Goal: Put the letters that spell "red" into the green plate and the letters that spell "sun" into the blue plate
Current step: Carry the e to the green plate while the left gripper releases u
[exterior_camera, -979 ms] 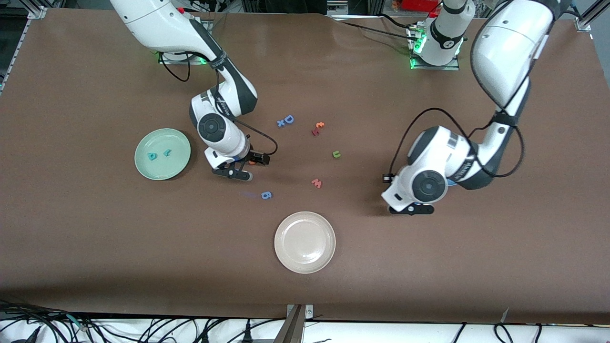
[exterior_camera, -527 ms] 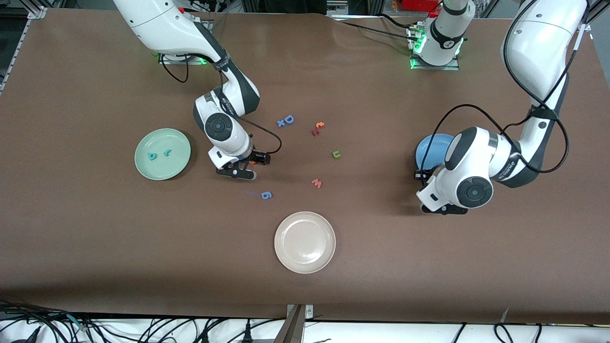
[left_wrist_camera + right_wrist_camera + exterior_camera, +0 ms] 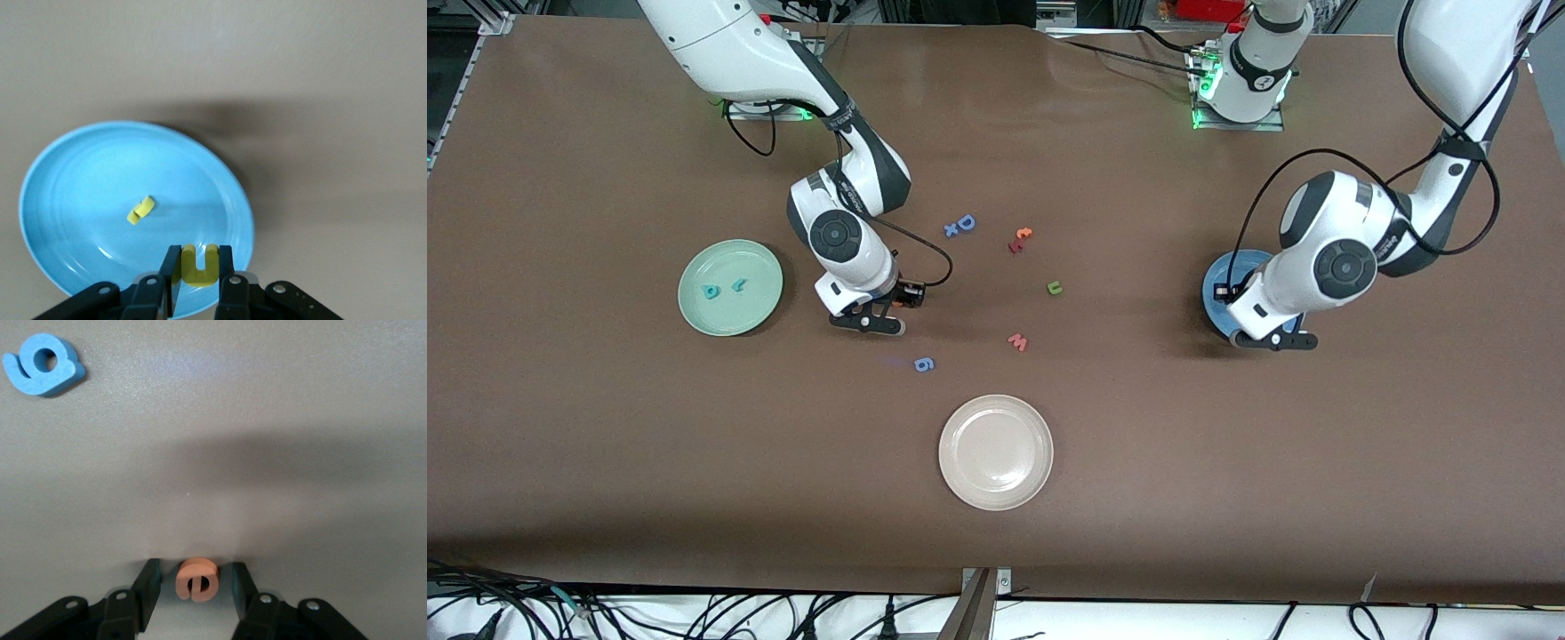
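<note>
Over the blue plate [image 3: 1221, 277] [image 3: 80, 173] hangs my left gripper [image 3: 1272, 340] [image 3: 198, 257], shut on a yellow "u" shape [image 3: 198, 268]. A yellow "s" [image 3: 141, 210] lies in that plate. My right gripper [image 3: 864, 322] [image 3: 193, 568] is down at the table beside the green plate [image 3: 729, 320]. Its fingers stand open on either side of the orange "e" [image 3: 197, 579], with a gap on each side. A teal "d" [image 3: 711, 292] and a teal "r" [image 3: 738, 285] lie in the green plate. An olive-green "u" [image 3: 1055, 287] lies mid-table.
A cream-white plate [image 3: 996, 484] sits nearest the front camera. Loose letters lie mid-table: a blue "6" [image 3: 925, 364] [image 3: 44, 365], a pink "w" [image 3: 1018, 341], a blue "D" [image 3: 964, 222] with a small blue "x" [image 3: 951, 231], and an orange and a dark red letter [image 3: 1019, 240].
My left arm has carried the yellow "u" from nearer the front camera to over the blue plate. My right gripper's fingers have narrowed around the orange "e".
</note>
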